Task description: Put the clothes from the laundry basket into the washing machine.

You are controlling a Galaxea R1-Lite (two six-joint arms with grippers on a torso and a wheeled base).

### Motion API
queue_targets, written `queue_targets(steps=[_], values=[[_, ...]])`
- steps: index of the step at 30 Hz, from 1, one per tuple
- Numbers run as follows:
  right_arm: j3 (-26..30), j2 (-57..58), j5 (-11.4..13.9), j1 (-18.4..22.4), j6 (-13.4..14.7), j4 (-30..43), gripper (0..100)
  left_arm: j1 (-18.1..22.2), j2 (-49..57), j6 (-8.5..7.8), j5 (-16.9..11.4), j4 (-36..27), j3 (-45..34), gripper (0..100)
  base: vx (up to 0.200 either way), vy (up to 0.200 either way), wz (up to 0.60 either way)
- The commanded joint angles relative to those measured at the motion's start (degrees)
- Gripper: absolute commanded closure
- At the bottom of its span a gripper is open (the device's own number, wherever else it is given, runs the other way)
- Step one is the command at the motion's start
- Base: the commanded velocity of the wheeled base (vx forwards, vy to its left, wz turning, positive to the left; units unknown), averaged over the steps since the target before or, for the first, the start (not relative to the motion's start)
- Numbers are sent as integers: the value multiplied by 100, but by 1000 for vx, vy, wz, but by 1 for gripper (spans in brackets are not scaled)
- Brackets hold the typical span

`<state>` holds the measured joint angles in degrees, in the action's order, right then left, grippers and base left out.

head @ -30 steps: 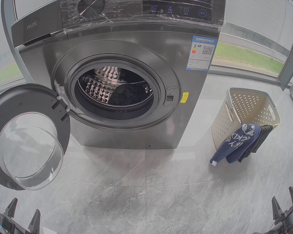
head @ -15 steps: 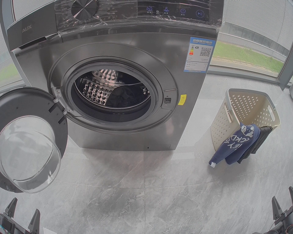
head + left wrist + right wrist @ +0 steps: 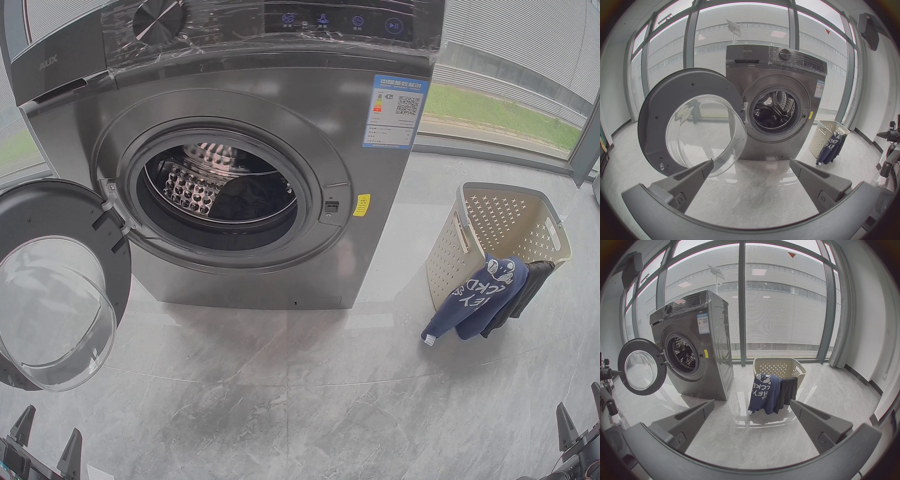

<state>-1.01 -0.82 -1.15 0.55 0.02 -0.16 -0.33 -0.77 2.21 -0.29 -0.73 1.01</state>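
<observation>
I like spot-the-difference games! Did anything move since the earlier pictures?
Only the camera shifted: the washing machine and laundry basket slid left together in the head view, so the things themselves did not move. Nothing was grabbed or dropped. The door stays open, the blue shirt and dark garment still hang over the basket's rim, and the left gripper and right gripper stay open and empty.

left gripper, right gripper: fingers spread wide (both low, well apart).

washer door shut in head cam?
No, the washing machine door is swung wide open on the robot's left side, leaving the drum opening exposed.
</observation>
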Motion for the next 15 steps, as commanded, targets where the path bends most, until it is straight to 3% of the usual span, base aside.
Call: queue_targets(steps=[1, 10, 15], values=[[101, 82, 9, 15, -11, -11, 0, -2, 50, 8, 3, 3, -75, 0, 0, -200, 0], [101, 82, 0, -2, -2, 7, 0, -2, 50, -1, 3, 12, -84, 0, 0, -200, 0], [101, 82, 0, -2, -11, 7, 0, -2, 50, -71, -6, 12, -84, 0, 0, 0, 0]])
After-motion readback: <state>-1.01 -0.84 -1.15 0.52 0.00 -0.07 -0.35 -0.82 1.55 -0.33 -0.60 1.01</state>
